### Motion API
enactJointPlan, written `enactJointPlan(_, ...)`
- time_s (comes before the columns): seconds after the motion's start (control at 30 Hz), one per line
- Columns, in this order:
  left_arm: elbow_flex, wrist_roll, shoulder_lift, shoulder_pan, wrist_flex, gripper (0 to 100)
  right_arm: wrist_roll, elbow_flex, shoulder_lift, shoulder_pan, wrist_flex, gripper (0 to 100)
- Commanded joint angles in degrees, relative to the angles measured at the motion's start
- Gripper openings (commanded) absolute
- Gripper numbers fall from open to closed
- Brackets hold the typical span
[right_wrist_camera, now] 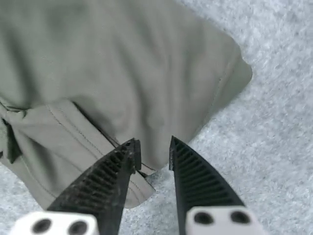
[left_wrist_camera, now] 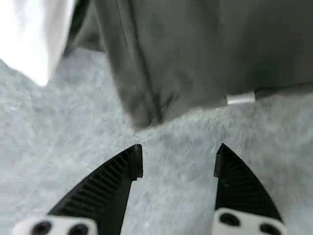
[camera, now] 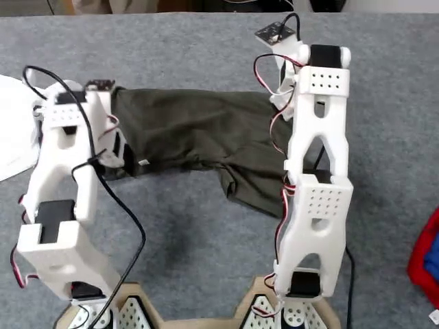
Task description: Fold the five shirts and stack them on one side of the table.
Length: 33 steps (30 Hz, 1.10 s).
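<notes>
Your dark green shirt [camera: 199, 137] lies spread across the middle of the counter [camera: 171, 233], with an arm at each end, likely so both ends can be lifted for a fold. The left fingers [left_wrist_camera: 128, 164] stand wide open over bare counter just beside its edge, holding nothing. The right fingers [right_wrist_camera: 183, 161] hang narrowly parted over its other end, gripping nothing. A white cloth [camera: 14, 130] lies at the left edge.

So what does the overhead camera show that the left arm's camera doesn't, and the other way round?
Overhead only: the white left arm and right arm, the whole olive shirt spread between them, a red and blue cloth at the table edge. Left wrist only: the left gripper up close, open over bare grey table. Both: the shirt, a white cloth near it, the grey table.
</notes>
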Motion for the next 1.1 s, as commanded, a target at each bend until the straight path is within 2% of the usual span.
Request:
enactJointPlan(0.0,4.31,1.93,-2.86,0.88,-5.71,24,0.53,-0.22,-1.80,-0.92,-1.32,10.8)
enactJointPlan(0.13,4.84,2.81,-1.71,0.26,-8.09,23,0.44,-0.22,-1.19,-0.92,-2.11,10.8)
enactJointPlan(0.37,4.84,2.37,-0.40,0.35,-13.89,9,0.44,-0.22,-1.01,-1.10,-2.29,10.8)
enactJointPlan(0.7,3.69,2.37,0.57,0.26,-14.51,8,3.43,0.13,-1.45,-2.68,1.14,10.8)
enactJointPlan(0.83,-0.09,2.37,0.57,-0.62,-14.42,8,3.69,0.48,-1.45,-4.26,1.32,10.8)
enactJointPlan(0.93,-4.04,2.64,0.57,-2.02,-14.77,2,5.45,2.59,-2.24,-4.62,1.32,10.8)
enactJointPlan(1.07,-9.93,2.73,0.66,-2.99,-14.86,2,7.56,7.08,-5.49,-4.70,1.23,10.8)
